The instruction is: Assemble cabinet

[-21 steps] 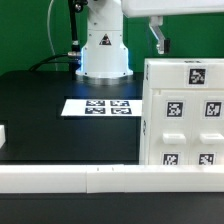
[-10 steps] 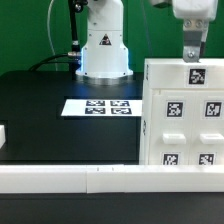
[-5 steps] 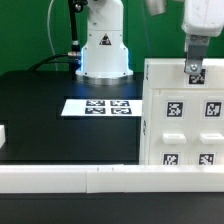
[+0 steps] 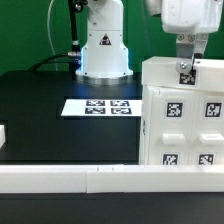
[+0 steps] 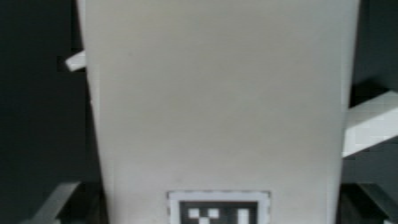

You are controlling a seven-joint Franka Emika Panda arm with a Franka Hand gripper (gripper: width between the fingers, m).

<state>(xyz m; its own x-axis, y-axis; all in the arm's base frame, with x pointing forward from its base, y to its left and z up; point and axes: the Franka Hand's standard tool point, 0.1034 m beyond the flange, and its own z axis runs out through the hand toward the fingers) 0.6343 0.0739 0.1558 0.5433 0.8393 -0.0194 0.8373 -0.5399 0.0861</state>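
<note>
No readable text, only tag patterns

The cabinet [image 4: 185, 115] is cut off at the exterior view's right.

The arm reaches straight down, its end effector [image 4: 187, 70] pointing vertically, fingers apart.

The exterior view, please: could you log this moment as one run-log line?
gripper: down at cabinet top edge, fingers astride it | grip: unclear | marker board: flat on table
</note>
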